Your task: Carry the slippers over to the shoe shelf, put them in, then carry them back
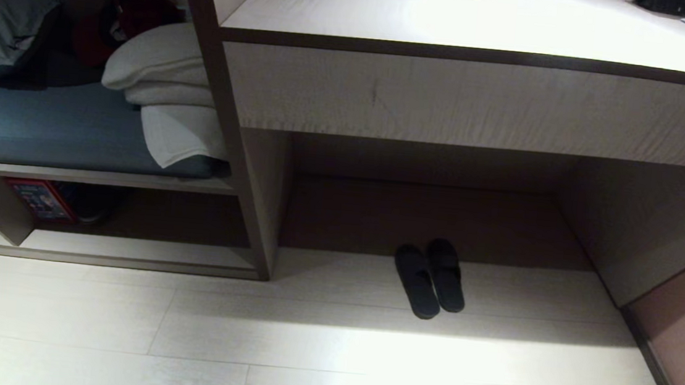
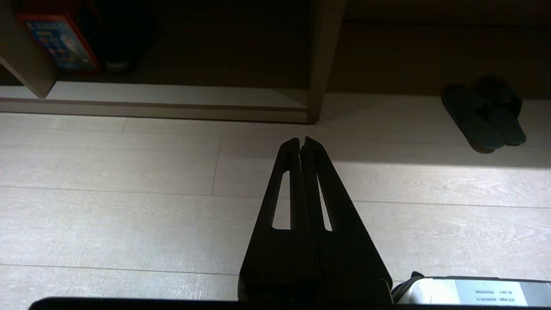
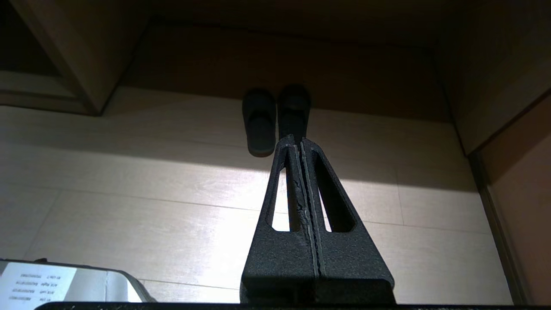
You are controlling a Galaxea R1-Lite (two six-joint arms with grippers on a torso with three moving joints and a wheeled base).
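The slippers [image 1: 430,279] sit as a pair on the pale wood-look floor [image 1: 328,352], side by side and touching or nearly so, toes pointing into the recess under the counter [image 1: 487,25]. They lie right at the recess's front edge, half in its shadow, with a bright patch of light on the floor just in front of them. Nothing is holding or touching them.

The shoe shelf [image 1: 127,248] is to the left of the recess, behind a pale upright panel [image 1: 261,198]: a low open cubby with a pale base board and a dark back. Inside it at the left are a red-and-blue box [image 1: 41,198] and a dark item [image 1: 93,203] just beside it, too dim to identify. The slippers are well apart from the shelf, outside it.

Above the shelf is a blue-grey cushioned bench [image 1: 44,129] with folded white towels [image 1: 165,90], plus grey and red fabric further back.

Neither arm shows in the head view. The left gripper [image 2: 302,140] hangs over bare floor, jaws pressed together, empty; the shelf is ahead of it and the slippers off to one side, well apart. The right gripper [image 3: 298,138] also has its jaws fully together, empty, lined up with the slippers [image 3: 275,118] but short of them.
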